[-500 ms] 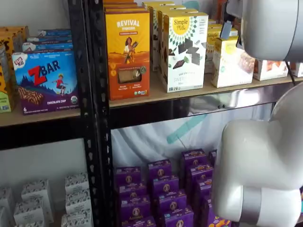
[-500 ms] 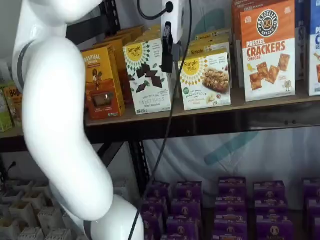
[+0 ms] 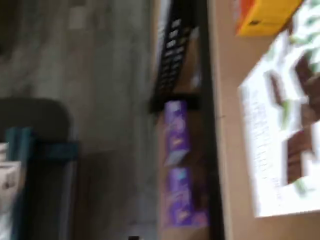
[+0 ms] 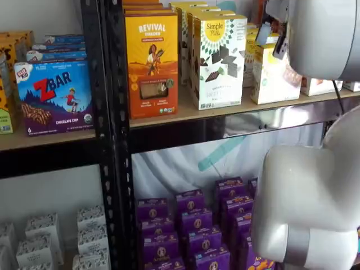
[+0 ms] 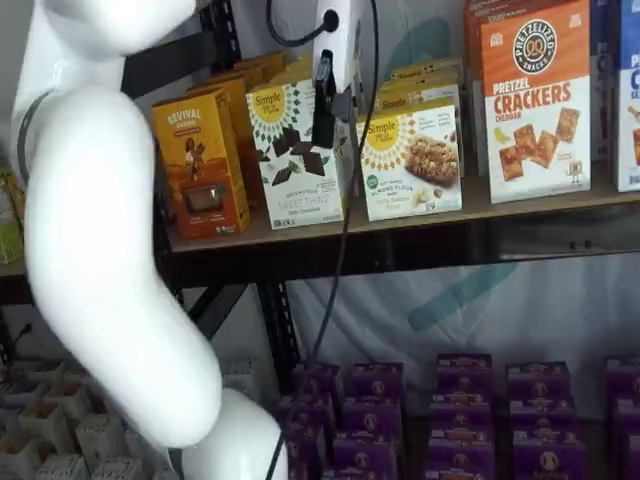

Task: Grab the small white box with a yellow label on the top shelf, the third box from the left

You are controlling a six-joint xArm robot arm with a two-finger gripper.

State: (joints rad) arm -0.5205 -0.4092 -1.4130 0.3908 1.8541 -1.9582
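At upper centre of a shelf view, the gripper (image 5: 325,105) hangs before the taller chocolate box (image 5: 297,152); finger spacing is unreadable. Right of it, the small white box (image 5: 412,162) sits on the top shelf (image 5: 520,205) — it should shift right first.

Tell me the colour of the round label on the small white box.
Yellow, a sunburst at the top of the small white box; clearest in a shelf view.
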